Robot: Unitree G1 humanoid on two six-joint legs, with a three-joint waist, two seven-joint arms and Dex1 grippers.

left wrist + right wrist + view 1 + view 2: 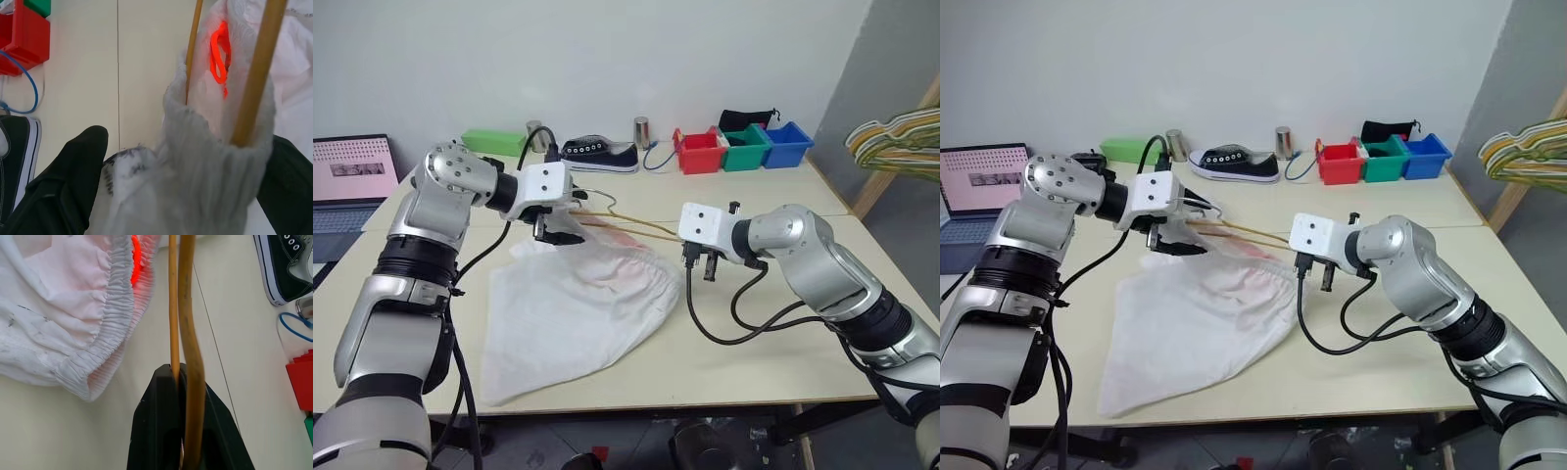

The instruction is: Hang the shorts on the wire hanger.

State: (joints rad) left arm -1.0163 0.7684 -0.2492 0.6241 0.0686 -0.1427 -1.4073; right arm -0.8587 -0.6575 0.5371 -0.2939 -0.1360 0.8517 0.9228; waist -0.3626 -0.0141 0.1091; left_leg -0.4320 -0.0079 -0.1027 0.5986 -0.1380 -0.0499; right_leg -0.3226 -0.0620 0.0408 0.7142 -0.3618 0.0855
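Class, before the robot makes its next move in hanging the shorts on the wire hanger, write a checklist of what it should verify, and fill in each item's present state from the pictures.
1. Right gripper shut on the wire hanger: ok.
2. Hanger wires pass inside the waistband of the shorts: ok, two wires enter the opening in the left wrist view.
3. Left gripper has let go of the waistband: ok, its fingers stand apart with the fabric bunched between them.
4. Shorts fully threaded onto the hanger: not ok, most of the fabric lies on the table.
5. Hanger's far end caught in fabric: cannot tell.
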